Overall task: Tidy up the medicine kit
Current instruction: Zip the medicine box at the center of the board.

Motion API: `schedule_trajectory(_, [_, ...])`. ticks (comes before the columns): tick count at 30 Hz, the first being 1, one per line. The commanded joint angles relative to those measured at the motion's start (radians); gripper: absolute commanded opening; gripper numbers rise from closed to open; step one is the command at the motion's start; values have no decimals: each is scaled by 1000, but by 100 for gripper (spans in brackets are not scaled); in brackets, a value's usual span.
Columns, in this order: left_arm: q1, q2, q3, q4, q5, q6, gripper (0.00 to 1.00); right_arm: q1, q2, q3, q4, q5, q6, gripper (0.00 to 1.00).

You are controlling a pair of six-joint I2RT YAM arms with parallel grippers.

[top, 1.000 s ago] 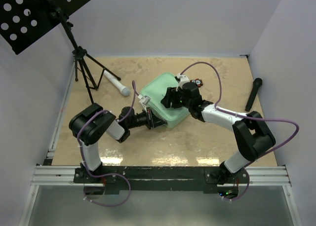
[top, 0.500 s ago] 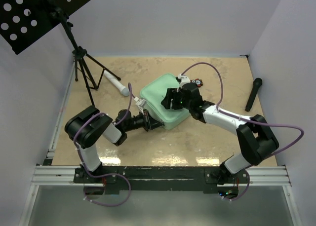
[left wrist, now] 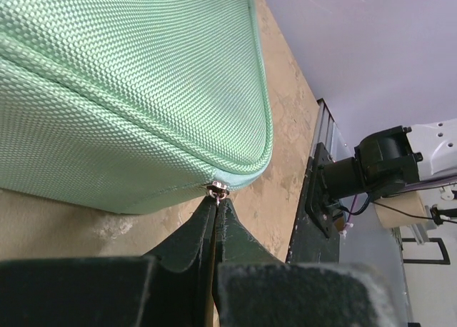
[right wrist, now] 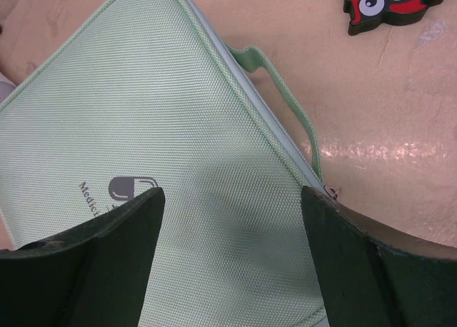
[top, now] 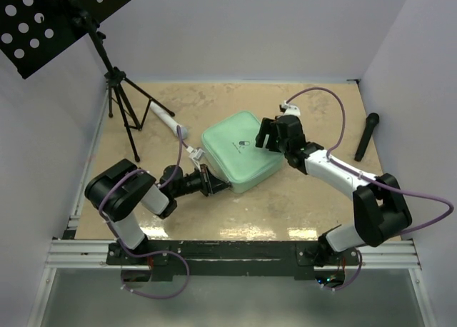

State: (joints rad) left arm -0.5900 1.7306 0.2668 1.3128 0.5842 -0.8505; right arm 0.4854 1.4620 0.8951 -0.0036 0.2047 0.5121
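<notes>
- The mint-green medicine kit point(top: 239, 152) lies flat and closed near the middle of the tan table point(top: 214, 213), between the 2 arms, its lid facing up.
- The left gripper point(top: 214, 185) reaches in low from the near-left and meets the kit at its near corner.
- In the left wrist view, this gripper point(left wrist: 216, 202) is clenched, its 2 fingertips pressed together on the small metal zip pull point(left wrist: 216, 190) at the kit's point(left wrist: 128, 91) rounded corner seam.
- The right gripper point(top: 268, 136) hangs over the kit's far-right edge, jaws spread wide and grasping nothing.
- In the right wrist view, the lid point(right wrist: 178, 163) shows between the parted fingers of this gripper point(right wrist: 230, 198), with the grey pill logo point(right wrist: 128, 189) beside the left finger.
- A green carry strap point(right wrist: 285, 102) runs along the kit's edge.
- A small black-and-red gadget point(right wrist: 389, 4) sits on the table beyond that strap, apart from the kit.
- A white-and-grey cylinder point(top: 168, 118) lies to the kit's far-left, near a black tripod point(top: 118, 91).
- A black stick-shaped object point(top: 367, 136) rests by the right wall.
</notes>
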Motion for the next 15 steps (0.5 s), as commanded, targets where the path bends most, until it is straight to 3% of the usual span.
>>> schedule_trajectory(1, [-1,-23,-54,585,22,4,0,-11,-12,-4,-36,102,3,84])
schedule_trajectory(15, [-1,-3,-77,585,43,-7,0,-57,-25,-65,-26,162,35,88])
